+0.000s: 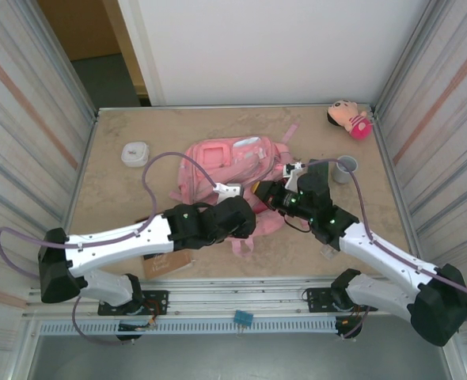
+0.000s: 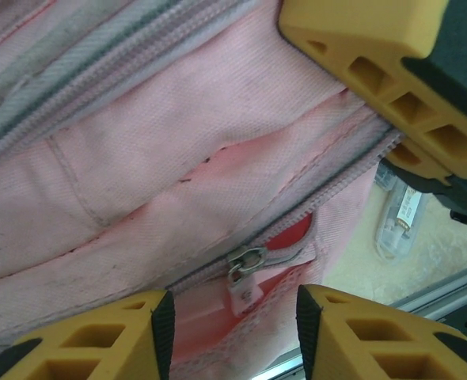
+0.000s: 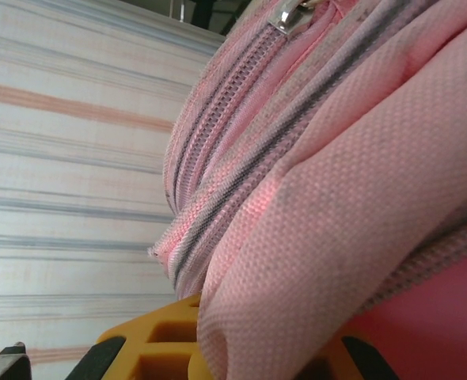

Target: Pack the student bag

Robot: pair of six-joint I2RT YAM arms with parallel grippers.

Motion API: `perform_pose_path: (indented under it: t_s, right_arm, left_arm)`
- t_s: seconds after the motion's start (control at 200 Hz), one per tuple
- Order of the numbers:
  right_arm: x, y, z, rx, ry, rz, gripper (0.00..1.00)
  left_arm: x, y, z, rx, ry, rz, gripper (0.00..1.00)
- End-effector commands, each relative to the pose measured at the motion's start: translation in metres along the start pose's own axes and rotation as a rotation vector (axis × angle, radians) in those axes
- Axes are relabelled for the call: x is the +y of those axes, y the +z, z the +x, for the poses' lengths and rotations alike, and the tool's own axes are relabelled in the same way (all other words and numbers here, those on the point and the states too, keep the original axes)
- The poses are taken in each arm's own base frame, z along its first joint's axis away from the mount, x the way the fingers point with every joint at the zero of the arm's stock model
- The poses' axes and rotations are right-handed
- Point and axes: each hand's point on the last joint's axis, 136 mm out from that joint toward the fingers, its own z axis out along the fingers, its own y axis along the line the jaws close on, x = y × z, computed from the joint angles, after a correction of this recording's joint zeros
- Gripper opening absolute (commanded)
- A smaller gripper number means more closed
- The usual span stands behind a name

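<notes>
You're hovering your open left gripper (image 2: 233,309) around the zip pull (image 2: 245,273) at the near edge of the bag (image 1: 218,154), lying mid table (image 1: 115,214), right gripper (image 1: 262,191) clamping bag fabric just beside, so be centring before pinching.

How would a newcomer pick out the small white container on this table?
Start at the large pink fabric backpack in the middle of the beige tabletop. To its left in the top view, near the left wall, the small white rounded-square container sits alone, clear of it. White and boxy, it differs from the pink plush doll and grey cup on the right.
</notes>
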Motion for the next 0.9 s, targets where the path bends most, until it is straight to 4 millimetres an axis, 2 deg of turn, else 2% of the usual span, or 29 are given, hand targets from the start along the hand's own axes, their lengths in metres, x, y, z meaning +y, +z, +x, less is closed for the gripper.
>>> perform_pose_path:
  t_s: [0.0,0.371,0.496,0.631,0.752,0.892]
  right_arm:
    - [0.048,-0.005,-0.016,-0.061,-0.08,-0.119,0.0]
    - [0.063,-0.002,-0.009,-0.039,-0.096,-0.151,0.0]
    - [0.061,-0.003,-0.007,-0.035,-0.101,-0.144,0.0]
    - [0.053,-0.004,-0.002,-0.019,-0.12,-0.118,0.0]
    - [0.039,-0.005,0.008,0.025,-0.178,-0.076,0.0]
    - [0.019,-0.007,0.013,0.076,-0.224,-0.064,0.0]
  left_arm:
    - [0.001,-0.001,-0.002,-0.004,-0.04,-0.035,0.44]
    - [0.016,0.018,0.005,0.002,-0.048,-0.158,0.37]
    - [0.018,0.02,0.0,-0.029,-0.06,-0.17,0.27]
    - [0.021,0.017,-0.01,-0.068,-0.075,-0.151,0.13]
    - [0.012,0.019,-0.014,-0.071,-0.094,-0.029,0.0]
    - [0.002,0.025,-0.011,-0.004,-0.1,0.149,0.0]
